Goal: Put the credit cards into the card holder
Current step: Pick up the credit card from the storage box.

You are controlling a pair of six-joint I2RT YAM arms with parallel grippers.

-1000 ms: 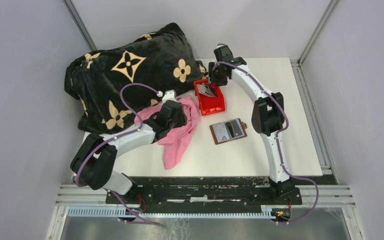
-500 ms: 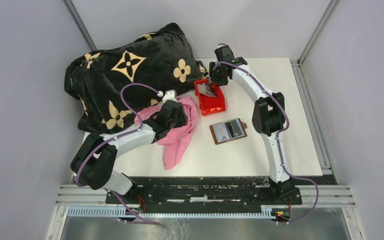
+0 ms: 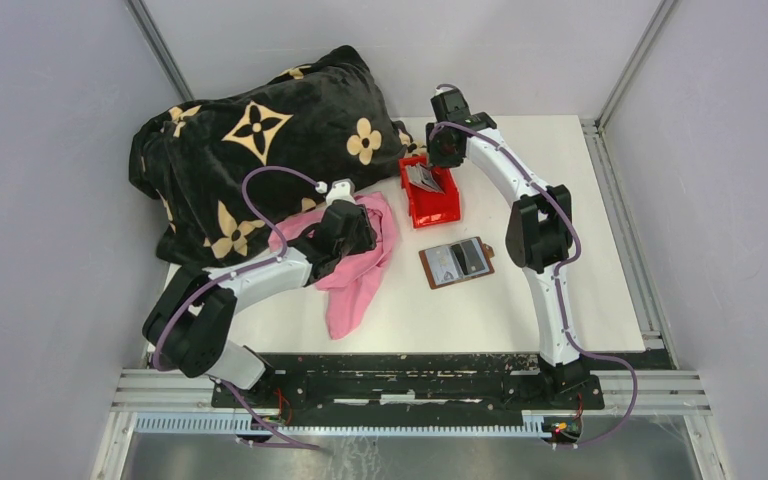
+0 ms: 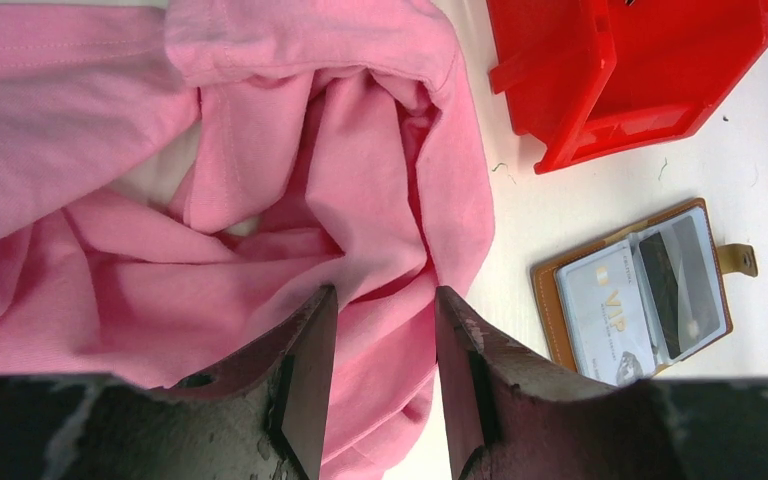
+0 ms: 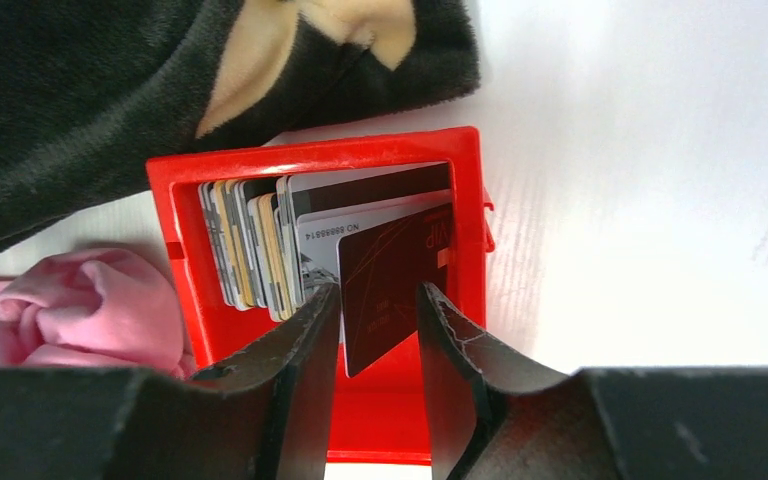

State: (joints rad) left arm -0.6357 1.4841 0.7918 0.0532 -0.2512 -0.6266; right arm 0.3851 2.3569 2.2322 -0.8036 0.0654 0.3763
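Observation:
The credit cards [image 5: 260, 240] stand on edge, several of them, in a red bin [image 5: 310, 155]. A dark red card [image 5: 390, 285] leans at the front of the stack. My right gripper [image 5: 378, 310] hangs over the bin [image 3: 430, 205] with its jaws apart on either side of that card's lower corner; no pinch shows. The brown card holder [image 3: 457, 262] lies open on the table with a pale card and a dark card in its clear pockets [image 4: 640, 290]. My left gripper [image 4: 385, 310] is open above a pink cloth [image 4: 210, 200], holding nothing.
A black blanket with tan flowers [image 3: 260, 140] is heaped at the back left, and its edge reaches the bin's far side [image 5: 80, 90]. The pink cloth [image 3: 355, 275] lies between the left arm and the bin. White tabletop [image 3: 570, 177] extends right of the right arm.
The red bin has slid a little to the right, with the right gripper over it. The right jaws have narrowed around the dark red card. The left arm has not moved.

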